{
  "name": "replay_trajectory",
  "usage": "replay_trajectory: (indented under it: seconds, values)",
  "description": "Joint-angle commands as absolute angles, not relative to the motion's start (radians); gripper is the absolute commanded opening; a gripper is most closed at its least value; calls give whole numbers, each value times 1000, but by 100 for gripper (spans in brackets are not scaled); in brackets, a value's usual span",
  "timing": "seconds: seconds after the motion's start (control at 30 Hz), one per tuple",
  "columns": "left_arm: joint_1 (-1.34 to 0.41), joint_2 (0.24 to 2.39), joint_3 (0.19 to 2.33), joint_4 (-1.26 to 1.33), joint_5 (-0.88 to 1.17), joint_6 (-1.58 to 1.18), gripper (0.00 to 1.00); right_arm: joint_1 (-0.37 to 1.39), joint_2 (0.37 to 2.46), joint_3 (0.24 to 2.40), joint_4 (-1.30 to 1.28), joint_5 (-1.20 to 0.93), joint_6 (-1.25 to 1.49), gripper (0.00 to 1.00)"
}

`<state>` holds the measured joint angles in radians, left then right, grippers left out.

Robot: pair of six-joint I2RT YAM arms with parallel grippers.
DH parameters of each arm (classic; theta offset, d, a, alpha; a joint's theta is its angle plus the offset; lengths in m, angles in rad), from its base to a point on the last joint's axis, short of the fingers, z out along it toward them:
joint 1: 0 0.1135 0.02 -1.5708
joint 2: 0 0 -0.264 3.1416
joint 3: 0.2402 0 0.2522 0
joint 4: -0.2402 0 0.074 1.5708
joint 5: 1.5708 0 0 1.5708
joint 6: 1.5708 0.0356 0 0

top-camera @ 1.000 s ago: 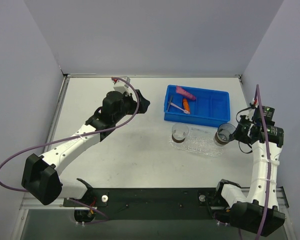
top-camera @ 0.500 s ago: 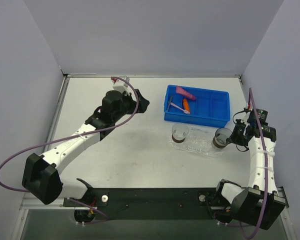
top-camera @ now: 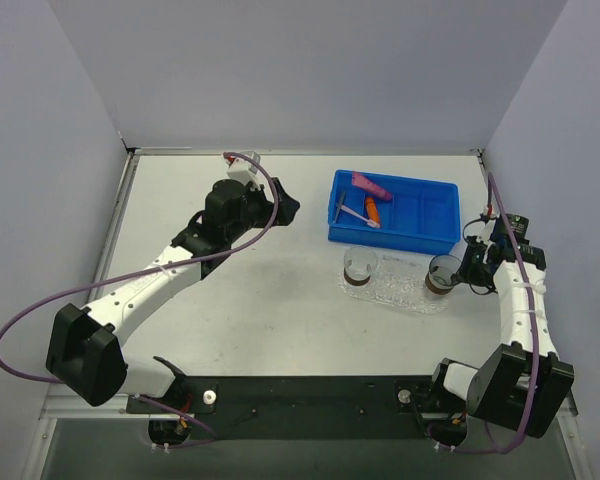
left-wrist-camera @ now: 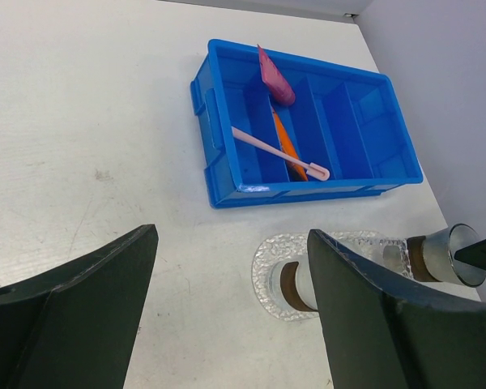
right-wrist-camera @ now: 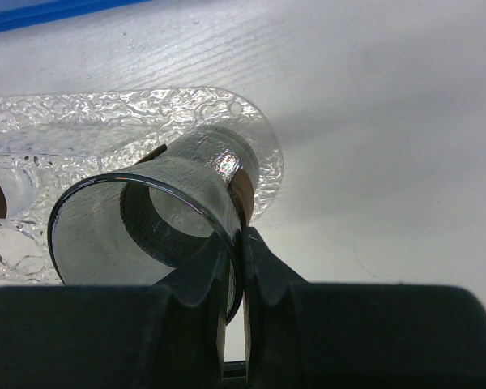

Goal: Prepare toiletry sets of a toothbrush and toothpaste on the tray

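Observation:
The pale toothbrush [top-camera: 355,213] [left-wrist-camera: 279,152] lies slanted in the blue bin [top-camera: 440,215] [left-wrist-camera: 227,174], across the orange toothpaste tube [top-camera: 373,210] [left-wrist-camera: 285,142]. The magenta tube [top-camera: 368,185] [left-wrist-camera: 274,71] leans at the bin's far wall. In front of the bin lies the clear bumpy tray [top-camera: 400,285] [left-wrist-camera: 267,259] [right-wrist-camera: 105,113]. A clear cup [top-camera: 360,266] [left-wrist-camera: 296,284] stands on its left end. My right gripper [top-camera: 467,265] [right-wrist-camera: 237,251] is shut on the rim of a second clear cup [top-camera: 446,272] [right-wrist-camera: 146,219] at the tray's right end. My left gripper [top-camera: 288,208] [left-wrist-camera: 231,243] hangs open and empty left of the bin.
Grey walls close the table at the back and both sides. The right arm stands close to the right wall. Both cups have a brown band at the base.
My right arm has drawn in to the left, bringing its cup a little down and left over the tray's right end. The left arm has barely moved.

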<state>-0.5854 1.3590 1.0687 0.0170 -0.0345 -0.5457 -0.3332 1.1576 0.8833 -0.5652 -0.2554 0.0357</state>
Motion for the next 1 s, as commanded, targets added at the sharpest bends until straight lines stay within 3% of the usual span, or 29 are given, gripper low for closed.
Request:
replay_trajectory:
  seconds: [0.0, 0.97]
  values:
    - [-577, 1364, 1121, 32, -11, -545, 85, -336, 1169, 894, -522, -284, 29, 0]
    - [-565, 1361, 1109, 31, 0, -552, 85, -339, 1177, 864, -549, -285, 52, 0]
